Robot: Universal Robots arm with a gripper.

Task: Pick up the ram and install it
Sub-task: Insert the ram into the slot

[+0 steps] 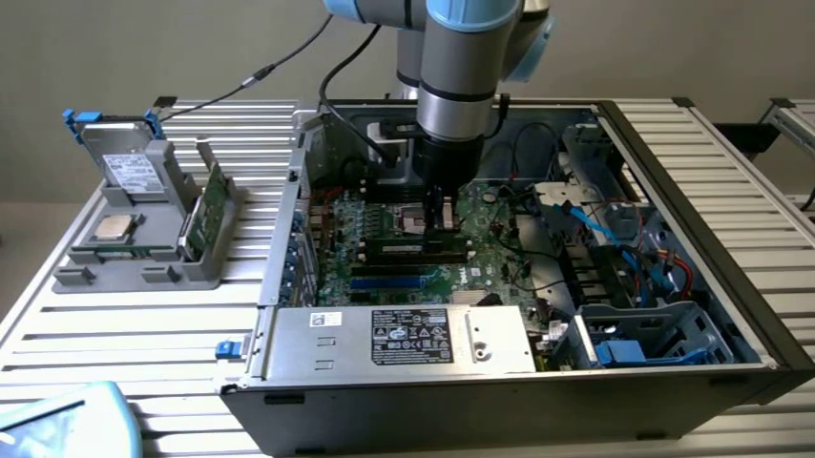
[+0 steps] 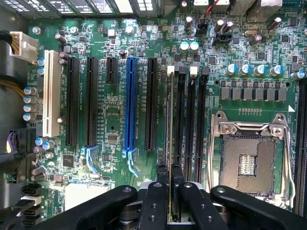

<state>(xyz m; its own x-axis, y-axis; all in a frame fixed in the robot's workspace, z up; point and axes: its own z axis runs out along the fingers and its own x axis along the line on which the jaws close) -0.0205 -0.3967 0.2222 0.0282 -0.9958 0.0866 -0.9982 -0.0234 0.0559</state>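
Clamped gripper [image 2: 170, 175] fingers [image 2: 162, 178] on the ram [image 2: 171, 124], edge-on among motherboard [image 2: 112, 110] memory slots [image 2: 181, 120] inside the open computer case [image 1: 681, 191]; noted processor chip [image 1: 114, 226], green card [image 1: 204, 215] in holder [image 1: 128, 272] beside that case.

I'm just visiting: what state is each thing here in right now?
pincer: shut on the ram.
ram: held on edge among the black memory slots; seated or not, cannot tell.
processor socket: empty, contacts bare.
computer case: side open, motherboard exposed.
processor chip: lying flat in the gray holder.
green card: upright in the gray holder.
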